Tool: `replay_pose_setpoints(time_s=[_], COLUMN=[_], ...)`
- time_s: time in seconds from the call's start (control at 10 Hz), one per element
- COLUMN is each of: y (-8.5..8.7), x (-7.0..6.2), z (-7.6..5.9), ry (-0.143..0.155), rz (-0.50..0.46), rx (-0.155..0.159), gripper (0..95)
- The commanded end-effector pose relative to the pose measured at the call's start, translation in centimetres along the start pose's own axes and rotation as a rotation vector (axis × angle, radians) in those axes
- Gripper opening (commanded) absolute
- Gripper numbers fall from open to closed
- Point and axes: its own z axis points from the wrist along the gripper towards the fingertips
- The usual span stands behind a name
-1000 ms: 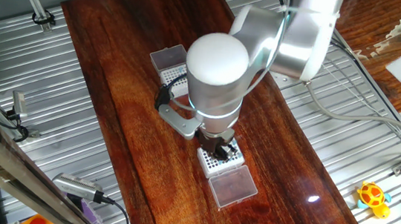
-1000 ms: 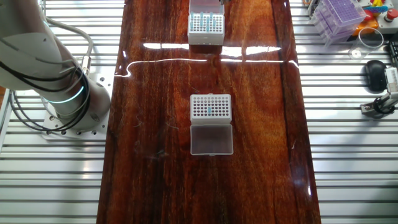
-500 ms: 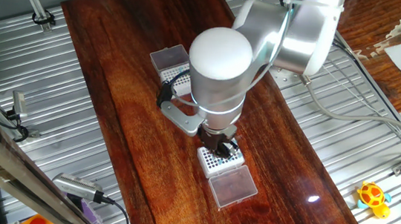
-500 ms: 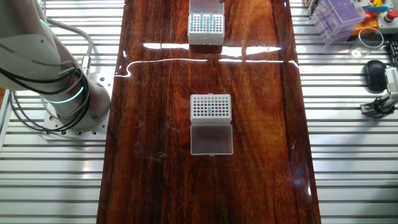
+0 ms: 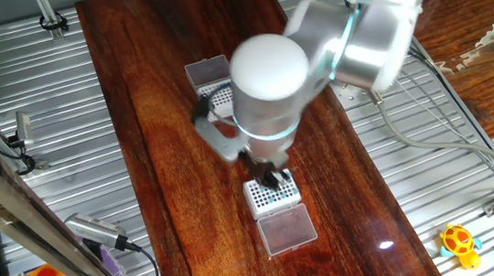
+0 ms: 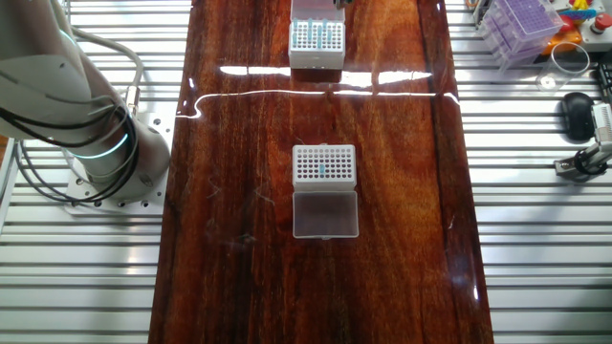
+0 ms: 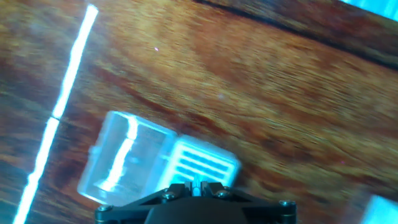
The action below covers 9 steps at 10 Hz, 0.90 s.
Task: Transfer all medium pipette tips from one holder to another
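Two white racks stand on the dark wooden table. Under my gripper lies one rack, its clear lid open toward the table's end. This rack holds several teal medium pipette tips. The other rack, lid open, shows a few teal tips near its middle. In the blurred hand view my gripper hovers high over a rack. Its fingers are close together with a small teal tip between them.
Ribbed metal surfaces flank the wooden table. The arm's base stands on the left one. A purple tip box and a mouse lie at the right. A yellow toy and a keyboard lie off the wood.
The arm has shifted slightly over the rack and is now motion-blurred. Both racks and their tips look unchanged.
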Motion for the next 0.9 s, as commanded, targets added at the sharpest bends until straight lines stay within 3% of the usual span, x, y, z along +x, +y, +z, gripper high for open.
replay_pose_setpoints(time_s=[0.1, 0.3, 0.6, 0.7, 0.9], y=[-5.6, -5.6, -5.8, -7.1, -12.5], x=[4.1, 4.1, 4.2, 4.7, 6.7], z=[-0.1, -0.1, 0.0, 0.2, 1.3], ry=[-0.014, -0.018, -0.031, -0.030, -0.041], rz=[-0.189, -0.169, -0.055, -0.075, -0.160], rx=[0.002, -0.001, 0.008, 0.010, 0.015], gripper=[0.0, 0.0, 0.0, 0.0, 0.0])
